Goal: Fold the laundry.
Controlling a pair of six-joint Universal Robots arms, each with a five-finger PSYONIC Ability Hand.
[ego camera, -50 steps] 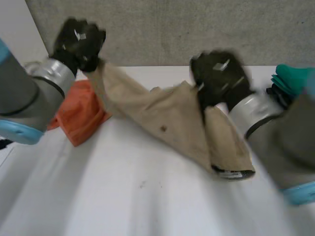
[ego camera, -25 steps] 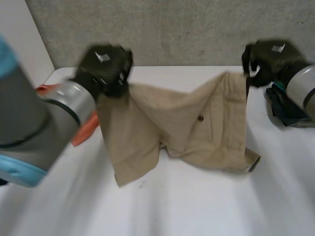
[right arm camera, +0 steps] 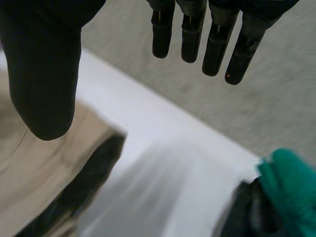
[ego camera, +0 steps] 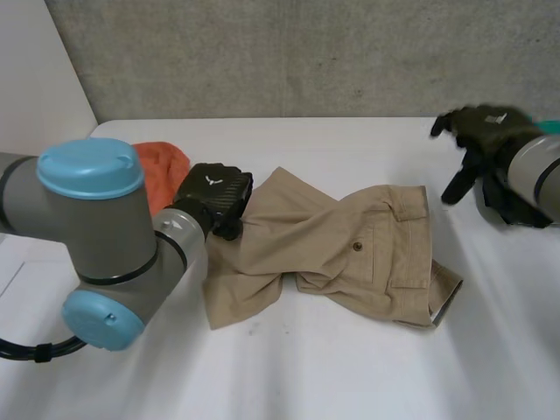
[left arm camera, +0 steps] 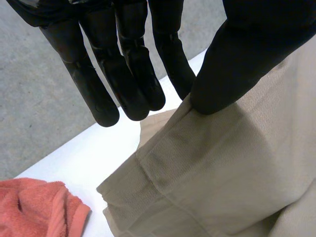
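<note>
- One white table (ego camera: 350, 367) carries everything; a grey wall stands behind its far edge.
- Left arm (ego camera: 96, 236), grey with light-blue caps, reaches in across the near left of the table. Right arm (ego camera: 538, 179) comes in at the far right.
- Khaki shorts (ego camera: 350, 241) lie rumpled but mostly flat in the middle of the table. A buttoned back pocket faces up, one leg hem points toward the near side, and the other is turned back at the right.
- Orange towel (ego camera: 162, 166) is bunched on the table behind the left arm, just beside the left edge of the shorts and apart from it in the left wrist view (left arm camera: 34, 207).
- Left hand (ego camera: 214, 197) sits at the left edge of the shorts. Its other fingers (left arm camera: 123, 64) are straight and clear of the cloth, and the thumb and index fingertip pinch the edge of the khaki fabric (left arm camera: 222, 187).
- Right hand (ego camera: 477, 131) hangs above the far right of the table, apart from the shorts. Its fingers (right arm camera: 212, 39) are straight and spread off the thumb, holding nothing.
- Green cloth (right arm camera: 286, 182) lies on a dark garment (right arm camera: 242, 212) at the table's right edge, near the right hand.
</note>
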